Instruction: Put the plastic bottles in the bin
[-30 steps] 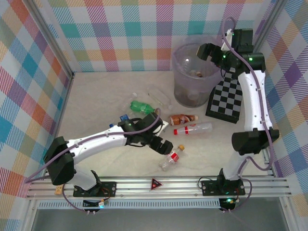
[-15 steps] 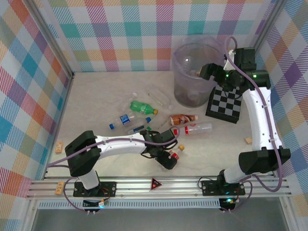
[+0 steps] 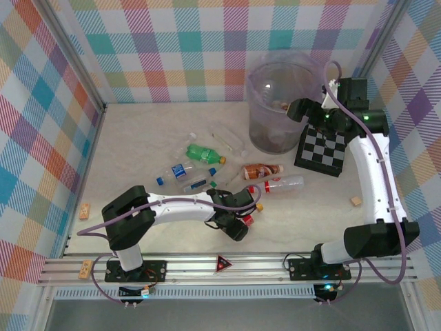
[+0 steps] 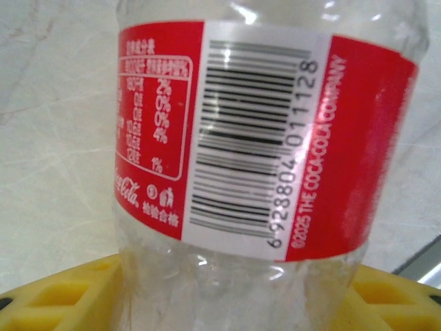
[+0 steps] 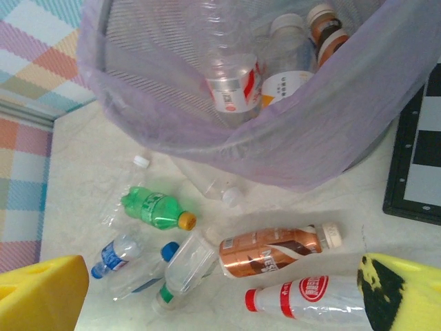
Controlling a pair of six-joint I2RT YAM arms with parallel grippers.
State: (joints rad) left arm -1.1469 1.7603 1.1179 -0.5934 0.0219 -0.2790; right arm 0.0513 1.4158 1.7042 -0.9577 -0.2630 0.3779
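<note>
Bin (image 3: 257,129): tall round translucent grey-lilac plastic bucket, stood upper right.
Right gripper (image 3: 298,109): hung beside the bin's right rim.
Left gripper (image 3: 238,224): lower centre, on small clear red-labelled plastic bottle (image 3: 249,219).
Mid-frame: green plastic bottle (image 3: 203,153) lay loose.

- We see the red-labelled bottle (image 4: 269,138) as clear, glossy, dented plastic; its label is a shiny printed film.
- The left gripper (image 4: 238,307) has fingers (image 4: 62,296) of matt yellow plastic; on the right gripper (image 5: 220,293) one yellow finger (image 5: 400,289) carries a dull black patch.
- We read the bin (image 5: 331,131) as translucent grey-lilac plastic, its liner thin and crinkled.
- The brown bottle (image 5: 272,249) wears a coppery, metallic-looking wrap; the green bottle (image 5: 155,210) is glossy tinted plastic.
- The table (image 3: 138,138) looks smooth, pale and marbled, with little shine.
- We take the near rail (image 3: 186,270) for brushed metal, the arm shells (image 3: 368,165) for smooth white plastic.
</note>
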